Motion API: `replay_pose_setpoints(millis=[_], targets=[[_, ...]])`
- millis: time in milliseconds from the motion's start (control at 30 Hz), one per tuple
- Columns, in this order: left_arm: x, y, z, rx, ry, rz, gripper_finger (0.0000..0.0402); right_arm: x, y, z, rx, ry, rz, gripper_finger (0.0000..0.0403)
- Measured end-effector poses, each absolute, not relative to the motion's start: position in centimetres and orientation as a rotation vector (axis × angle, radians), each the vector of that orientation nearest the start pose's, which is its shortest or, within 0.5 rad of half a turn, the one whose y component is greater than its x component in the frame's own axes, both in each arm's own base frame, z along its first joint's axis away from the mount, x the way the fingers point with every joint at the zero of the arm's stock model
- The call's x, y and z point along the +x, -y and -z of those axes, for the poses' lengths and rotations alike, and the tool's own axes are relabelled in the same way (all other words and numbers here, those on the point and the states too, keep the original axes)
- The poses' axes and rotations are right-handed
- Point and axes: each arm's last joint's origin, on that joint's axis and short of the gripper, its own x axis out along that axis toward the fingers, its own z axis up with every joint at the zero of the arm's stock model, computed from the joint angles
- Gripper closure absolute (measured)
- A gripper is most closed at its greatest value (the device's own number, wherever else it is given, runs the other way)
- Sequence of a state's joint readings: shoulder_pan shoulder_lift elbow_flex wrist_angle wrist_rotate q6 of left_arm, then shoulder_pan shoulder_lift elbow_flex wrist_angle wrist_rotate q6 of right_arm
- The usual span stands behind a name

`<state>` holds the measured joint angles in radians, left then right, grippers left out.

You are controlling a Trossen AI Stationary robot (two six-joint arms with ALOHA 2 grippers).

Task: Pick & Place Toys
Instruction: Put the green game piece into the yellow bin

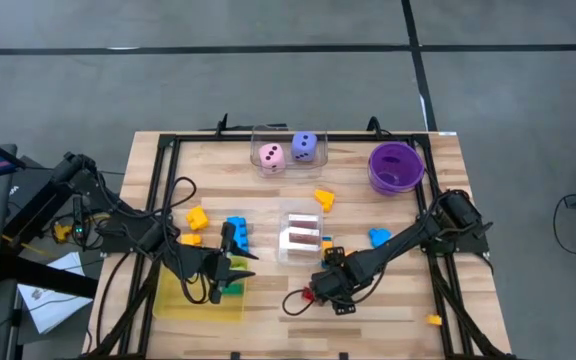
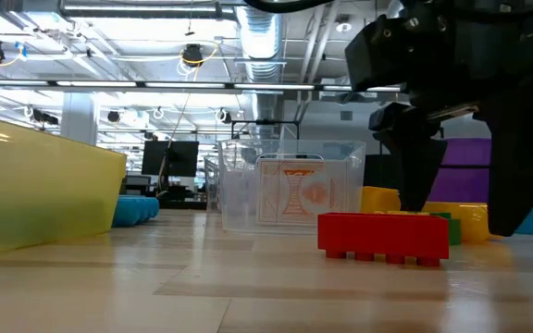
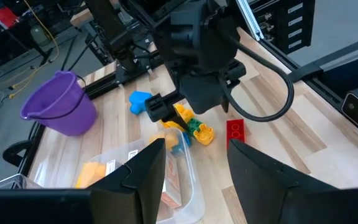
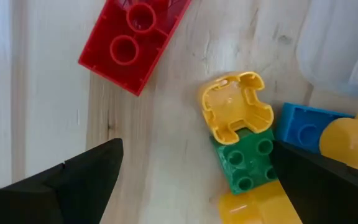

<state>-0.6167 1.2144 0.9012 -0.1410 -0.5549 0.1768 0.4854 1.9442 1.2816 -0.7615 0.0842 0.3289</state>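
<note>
Our right gripper hangs jaws apart over a yellow piece and green brick beside the red brick — apparently lining up a pick — while the left gripper, half-parted and empty, waits above the yellow tray.

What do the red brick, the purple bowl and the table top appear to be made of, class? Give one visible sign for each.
Red brick: probably hard plastic, glossy, with moulded round studs.
Purple bowl: likely plastic, smooth, thin-walled, with a pouring lip.
Table top: looks like pale wood, showing plank lines and grain.
</note>
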Motion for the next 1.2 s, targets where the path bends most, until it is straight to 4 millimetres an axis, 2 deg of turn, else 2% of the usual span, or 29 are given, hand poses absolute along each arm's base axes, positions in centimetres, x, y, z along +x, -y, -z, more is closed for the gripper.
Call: replay_pose_setpoints(millis=[433,633,867,1200], targets=[[22.3,13.9,-29.3,0.420,-0.367,0.091,0.0234,29.6,-20.3,-15.8,0.008,-1.419,-0.106,0.0003],[22.3,13.9,-29.3,0.420,-0.366,0.091,0.0234,29.7,-21.6,-17.4,0.012,-1.395,-0.118,0.0003],[22.3,14.0,-29.3,0.419,-0.366,0.092,0.0234,29.9,-21.1,-17.9,-0.075,-1.371,-0.068,0.0003],[22.3,14.0,-29.3,0.416,-0.366,0.103,0.0234,29.5,-19.8,-15.7,-0.080,-1.403,-0.055,0.0014]])
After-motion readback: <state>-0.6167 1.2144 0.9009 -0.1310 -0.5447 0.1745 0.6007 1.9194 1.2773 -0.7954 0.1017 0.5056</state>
